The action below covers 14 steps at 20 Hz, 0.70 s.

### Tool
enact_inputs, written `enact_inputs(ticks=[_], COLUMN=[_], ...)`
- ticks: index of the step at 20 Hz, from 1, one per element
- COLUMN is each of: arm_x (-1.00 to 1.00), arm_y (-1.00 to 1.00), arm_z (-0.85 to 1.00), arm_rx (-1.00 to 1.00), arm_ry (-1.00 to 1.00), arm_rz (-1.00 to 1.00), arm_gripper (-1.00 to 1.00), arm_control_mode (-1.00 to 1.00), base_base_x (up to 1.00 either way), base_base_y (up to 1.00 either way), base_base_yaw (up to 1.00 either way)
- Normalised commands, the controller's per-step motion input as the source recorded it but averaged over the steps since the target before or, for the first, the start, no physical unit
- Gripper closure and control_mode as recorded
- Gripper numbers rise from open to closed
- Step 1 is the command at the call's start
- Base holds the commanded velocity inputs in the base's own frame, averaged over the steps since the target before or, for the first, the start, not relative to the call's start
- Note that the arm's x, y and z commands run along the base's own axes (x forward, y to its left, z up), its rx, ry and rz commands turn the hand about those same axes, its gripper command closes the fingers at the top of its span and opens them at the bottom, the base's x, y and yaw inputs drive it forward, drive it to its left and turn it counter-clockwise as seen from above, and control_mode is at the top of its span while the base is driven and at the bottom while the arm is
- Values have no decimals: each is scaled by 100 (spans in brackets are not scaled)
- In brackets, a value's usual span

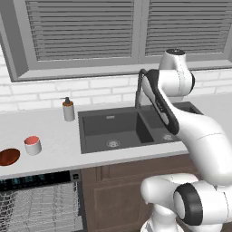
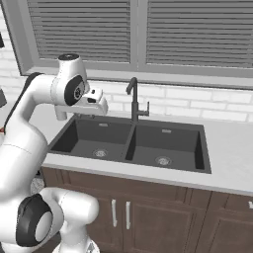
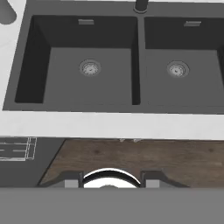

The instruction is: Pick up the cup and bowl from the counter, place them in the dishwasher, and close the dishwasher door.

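The cup (image 1: 32, 145) and bowl (image 1: 9, 157) sit untouched on the worktop (image 1: 54, 136) well left of the pincer (image 3: 111, 180), which hangs spread and empty in front of the sink (image 3: 87, 65), so it must first swing left.

kitchen | sink (image 1: 122, 129) | counter (image 1: 54, 140) | dishwasher (image 1: 41, 199) | faucet (image 2: 133, 99)

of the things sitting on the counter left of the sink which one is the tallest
The soap bottle with the pump, standing nearest the sink by the wall. The white cup is short, and the brown bowl is flattest.
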Motion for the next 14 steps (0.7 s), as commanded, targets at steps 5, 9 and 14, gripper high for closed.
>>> enact_inputs(ticks=[5, 9, 14], arm_x=[-27, -49, -52], arm_y=[8, 34, 30], arm_z=[0, -4, -17], arm_rx=[0, 1, 7], arm_ry=[0, 1, 0], arm_rz=[4, 9, 5], arm_gripper=[-100, -100, -100], arm_control_mode=[-100, -100, -100], base_base_x=[0, 0, 0], base_base_y=[0, 0, 0], base_base_yaw=[0, 0, 0])
